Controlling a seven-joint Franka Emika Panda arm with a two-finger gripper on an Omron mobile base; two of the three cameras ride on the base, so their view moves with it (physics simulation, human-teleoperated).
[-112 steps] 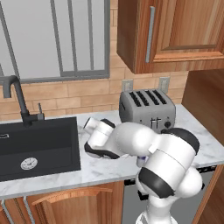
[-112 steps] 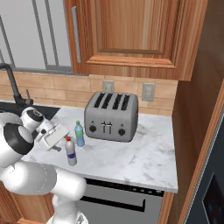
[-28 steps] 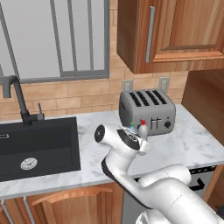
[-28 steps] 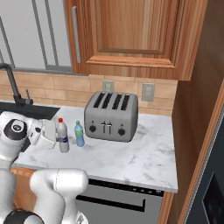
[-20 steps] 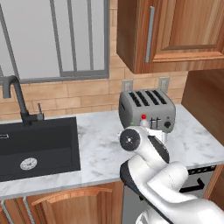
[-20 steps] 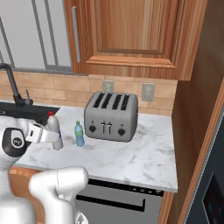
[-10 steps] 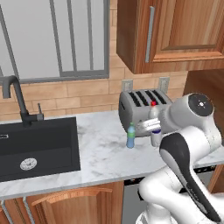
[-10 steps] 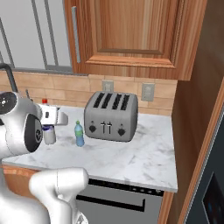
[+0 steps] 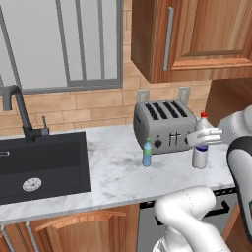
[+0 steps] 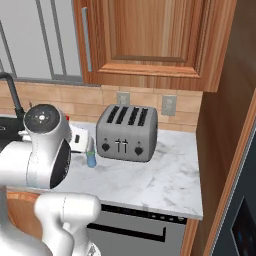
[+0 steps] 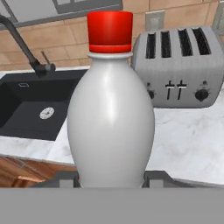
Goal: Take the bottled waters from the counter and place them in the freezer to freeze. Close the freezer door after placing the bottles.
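Note:
My gripper [image 9: 202, 141] is shut on the red-capped bottled water [image 9: 200, 149], a pale bottle held upright above the counter [image 9: 118, 172], just right of the toaster's front. In the hand view this bottle [image 11: 111, 113] stands between my fingertips [image 11: 65, 179], its red cap at the top. The green-capped bottled water [image 9: 147, 152] with a green label stands on the marble left of the toaster; in the right base view this bottle [image 10: 91, 156] shows partly behind my arm. A slate-grey strip of the freezer [image 10: 246, 205] with a small dark display shows at the lower right edge.
A steel four-slot toaster [image 9: 163, 126] sits against the brick wall. The black sink [image 9: 42, 162] with its dark faucet [image 9: 17, 110] lies to the left. Wooden cabinets [image 10: 150, 40] hang overhead. A steel dishwasher [image 10: 132, 227] sits under the counter, and a wooden side panel [image 10: 225, 125] stands beside the freezer.
My arm has swung to the right with the red-capped bottle, carrying it from beside the green-capped bottle past the toaster's front. The green-capped bottle has stayed put.

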